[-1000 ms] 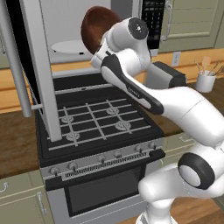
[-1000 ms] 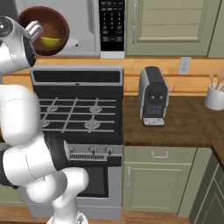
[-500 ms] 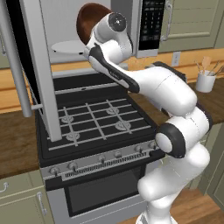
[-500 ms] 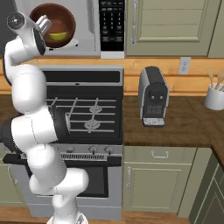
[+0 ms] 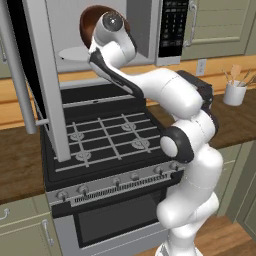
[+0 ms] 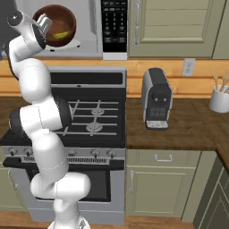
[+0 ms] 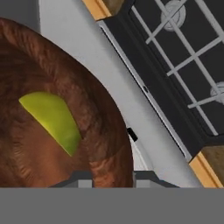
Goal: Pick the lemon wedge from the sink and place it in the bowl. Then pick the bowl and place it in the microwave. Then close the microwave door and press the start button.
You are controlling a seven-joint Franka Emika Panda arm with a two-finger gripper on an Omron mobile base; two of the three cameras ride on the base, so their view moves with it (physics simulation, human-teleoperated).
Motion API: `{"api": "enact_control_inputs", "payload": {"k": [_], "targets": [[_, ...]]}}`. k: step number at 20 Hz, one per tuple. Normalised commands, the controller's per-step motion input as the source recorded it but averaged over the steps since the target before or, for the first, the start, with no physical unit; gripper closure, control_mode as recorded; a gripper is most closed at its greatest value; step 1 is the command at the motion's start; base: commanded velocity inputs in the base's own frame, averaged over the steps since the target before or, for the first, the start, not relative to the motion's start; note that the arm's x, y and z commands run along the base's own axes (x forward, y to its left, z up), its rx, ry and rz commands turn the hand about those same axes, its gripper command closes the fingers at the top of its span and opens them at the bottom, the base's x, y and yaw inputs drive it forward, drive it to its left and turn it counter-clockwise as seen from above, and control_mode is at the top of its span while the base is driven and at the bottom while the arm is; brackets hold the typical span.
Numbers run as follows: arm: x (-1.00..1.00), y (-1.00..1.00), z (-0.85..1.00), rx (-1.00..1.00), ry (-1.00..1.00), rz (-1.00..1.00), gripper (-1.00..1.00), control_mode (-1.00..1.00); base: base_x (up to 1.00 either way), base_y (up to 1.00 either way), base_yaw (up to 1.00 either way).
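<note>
Right now my two-finger claw [image 7: 113,177] is clamped over the rim of the round, dark reddish-brown bowl [image 6: 57,27], with the small yellow lemon wedge [image 6: 61,34] lying inside it. From my claw the bowl hangs tilted at the mouth of the silver-grey microwave [image 5: 145,30], above its white turntable plate [image 5: 75,53]. Its door [image 5: 47,75] stands swung open beside me.
</note>
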Motion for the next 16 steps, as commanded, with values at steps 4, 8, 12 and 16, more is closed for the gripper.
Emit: {"api": "enact_control_inputs", "payload": {"k": [4, 8, 12, 16], "targets": [[0.01, 0.02, -0.06, -0.14, 0.05, 0.08, -1.00, -1.00, 0.00, 0.00, 0.00], [0.12, 0.00, 0.00, -0.09, 0.00, 0.05, -1.00, -1.00, 0.00, 0.00, 0.00], [0.31, -0.12, 0.00, -0.05, -0.01, 0.04, -1.00, -1.00, 0.00, 0.00, 0.00], [0.65, -0.23, 0.00, -0.05, -0.06, 0.07, -1.00, -1.00, 0.00, 0.00, 0.00]]}}
